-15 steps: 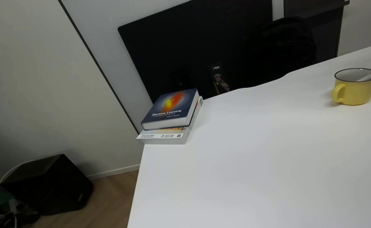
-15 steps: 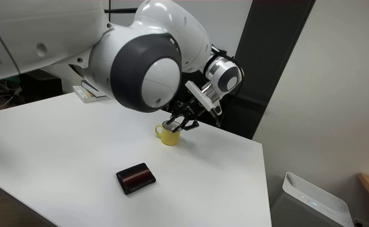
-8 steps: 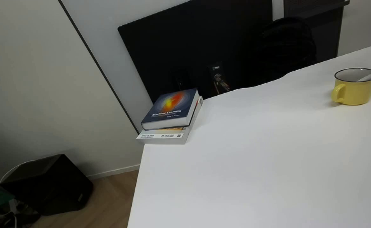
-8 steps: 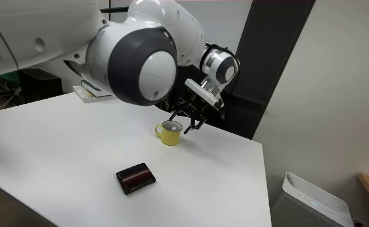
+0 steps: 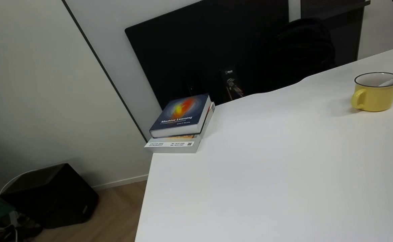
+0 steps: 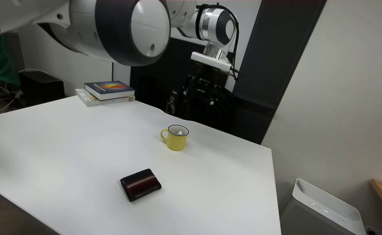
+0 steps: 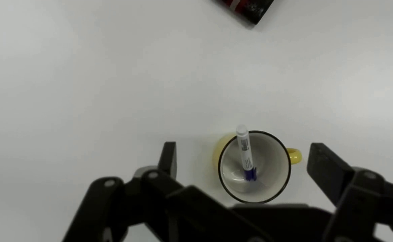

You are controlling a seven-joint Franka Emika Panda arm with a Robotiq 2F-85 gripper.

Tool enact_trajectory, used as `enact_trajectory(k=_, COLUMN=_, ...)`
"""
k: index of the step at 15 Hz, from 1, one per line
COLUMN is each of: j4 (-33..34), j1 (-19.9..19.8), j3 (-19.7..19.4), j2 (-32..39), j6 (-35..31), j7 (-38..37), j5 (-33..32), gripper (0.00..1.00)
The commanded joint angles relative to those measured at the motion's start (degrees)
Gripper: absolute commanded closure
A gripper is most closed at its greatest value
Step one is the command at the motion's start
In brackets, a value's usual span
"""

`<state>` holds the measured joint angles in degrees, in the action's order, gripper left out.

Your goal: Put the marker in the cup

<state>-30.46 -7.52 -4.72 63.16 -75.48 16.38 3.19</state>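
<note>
Marker (image 7: pixel 246 152) leaned in the cup (image 6: pixel 176 143), blue end down; the claw (image 7: pixel 246 158), spread wide and empty, had just risen clear, so the task looked done.

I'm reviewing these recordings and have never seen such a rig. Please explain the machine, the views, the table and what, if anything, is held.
The white jointed machine is a robot arm; its black end effector does the grasping. Two pictures are taken from outside the arm; the wrist view looks down past the end effector. On the white table are a yellow cup, a dark striped wallet, and a Machine Learning book on a paler book-like block. A white marker leans in the cup, blue end down. Nothing is held: the end effector is open, clear of cup and marker.
</note>
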Motion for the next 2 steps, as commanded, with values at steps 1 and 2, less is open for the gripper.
enact_trajectory(k=1, j4=-0.1, j1=0.2, j3=-0.2, j2=-0.3, j6=0.0, j7=0.2, j5=-0.1, gripper=0.0)
enact_trajectory(k=2, j4=-0.1, j1=0.2, j3=-0.3, j2=-0.3, j6=-0.1, j7=0.4, j5=-0.1, gripper=0.0)
